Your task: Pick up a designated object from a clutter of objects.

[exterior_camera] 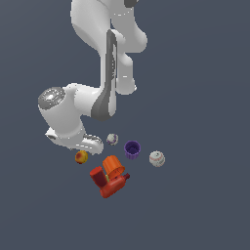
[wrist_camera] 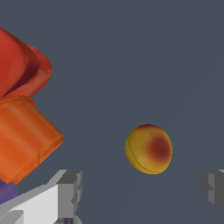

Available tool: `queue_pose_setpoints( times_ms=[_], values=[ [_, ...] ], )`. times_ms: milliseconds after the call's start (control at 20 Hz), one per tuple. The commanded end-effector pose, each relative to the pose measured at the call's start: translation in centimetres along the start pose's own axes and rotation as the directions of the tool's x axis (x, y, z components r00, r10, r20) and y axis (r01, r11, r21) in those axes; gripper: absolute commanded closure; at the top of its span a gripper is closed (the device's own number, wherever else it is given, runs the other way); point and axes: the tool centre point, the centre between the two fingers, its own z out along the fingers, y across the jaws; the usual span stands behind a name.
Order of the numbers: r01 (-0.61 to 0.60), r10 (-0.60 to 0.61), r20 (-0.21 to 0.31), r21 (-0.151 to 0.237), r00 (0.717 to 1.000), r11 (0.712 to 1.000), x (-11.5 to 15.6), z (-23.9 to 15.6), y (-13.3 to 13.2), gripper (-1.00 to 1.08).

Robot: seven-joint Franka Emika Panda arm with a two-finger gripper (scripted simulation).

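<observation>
The designated object, a yellow ball with red-orange patches (exterior_camera: 81, 156) (wrist_camera: 148, 148), lies on the grey floor at the edge of the clutter of objects toward the exterior view's left. My gripper (exterior_camera: 83, 146) (wrist_camera: 142, 190) hangs just above and behind it, open. In the wrist view its two grey fingertips (wrist_camera: 70, 192) stand wide apart, and the ball sits a little ahead of the gap between them, untouched. Nothing is held.
Close to the ball are an orange cup (exterior_camera: 113, 166) (wrist_camera: 26, 140) lying tilted and red blocky pieces (exterior_camera: 110, 184) (wrist_camera: 19, 65). Farther off are a greyish-white ball (exterior_camera: 112, 139), a purple cup (exterior_camera: 132, 149) and a white ball with red marks (exterior_camera: 156, 158).
</observation>
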Motion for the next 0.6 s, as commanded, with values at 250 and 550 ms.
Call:
queue_pose_setpoints(
  times_ms=[250,550],
  values=[
    [-0.025,0.025,0.007,-0.010,1.000,1.000,-0.2,2.8,2.6,-0.92],
    [-0.025,0.025,0.009,-0.010,1.000,1.000,-0.2,3.1,2.6,-0.92]
  ],
)
